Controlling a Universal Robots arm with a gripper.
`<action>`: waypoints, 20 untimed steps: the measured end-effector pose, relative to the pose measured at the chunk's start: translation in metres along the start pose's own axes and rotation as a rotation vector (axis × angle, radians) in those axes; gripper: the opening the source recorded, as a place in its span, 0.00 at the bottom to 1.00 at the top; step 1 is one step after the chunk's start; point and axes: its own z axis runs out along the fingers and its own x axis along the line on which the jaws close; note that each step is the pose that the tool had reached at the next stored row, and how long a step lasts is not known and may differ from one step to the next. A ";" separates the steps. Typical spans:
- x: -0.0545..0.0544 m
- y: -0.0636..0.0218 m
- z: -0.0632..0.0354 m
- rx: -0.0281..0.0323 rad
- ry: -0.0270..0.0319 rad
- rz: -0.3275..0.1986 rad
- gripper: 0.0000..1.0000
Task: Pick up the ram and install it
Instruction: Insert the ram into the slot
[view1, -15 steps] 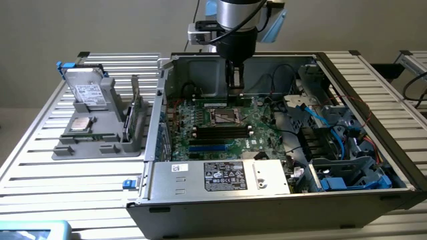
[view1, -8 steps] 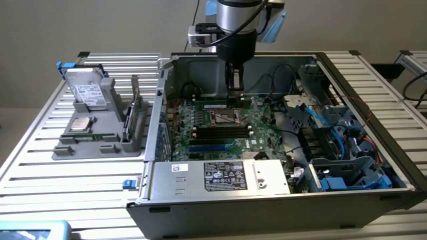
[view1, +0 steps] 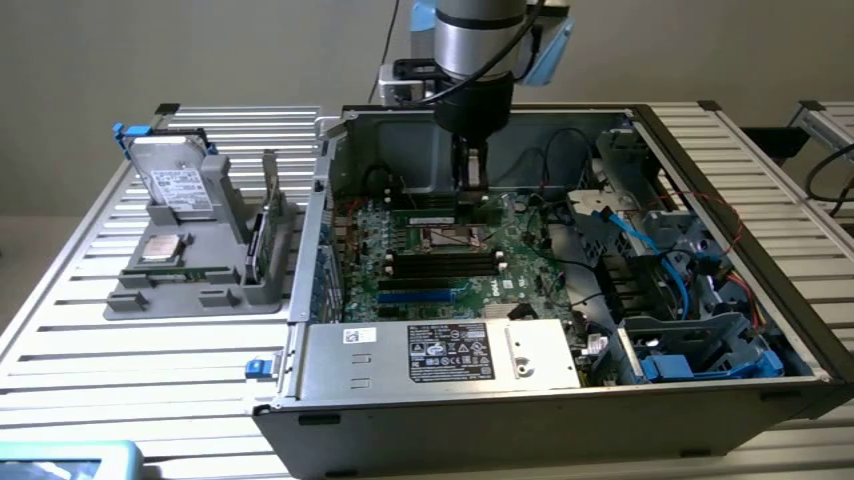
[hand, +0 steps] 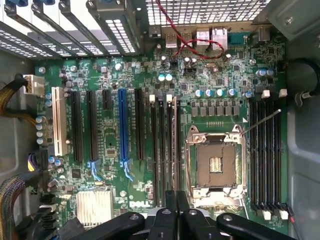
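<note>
Spares sat at the exterior view's left, a tall green expansion card (view1: 274, 235) propped upright in the grey plastic fixture tray (view1: 144, 300). Rightward, the black gripper (view1: 470, 190) clamped the thin green ram stick (view1: 431, 215) edge-down over the black slots (view1: 441, 265) of the green motherboard (view1: 363, 285), apparently aligned for seating.

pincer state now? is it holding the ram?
Pincer: closed, above the motherboard; whether it grips the ram cannot be told.
</note>
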 end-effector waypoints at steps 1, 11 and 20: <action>0.000 -0.0003 0.0012 0.0001 0.0010 0.000 0.12; 0.008 -0.0026 0.0071 0.0002 0.0038 0.000 0.12; 0.008 -0.0024 0.0171 0.0005 0.0106 0.000 0.12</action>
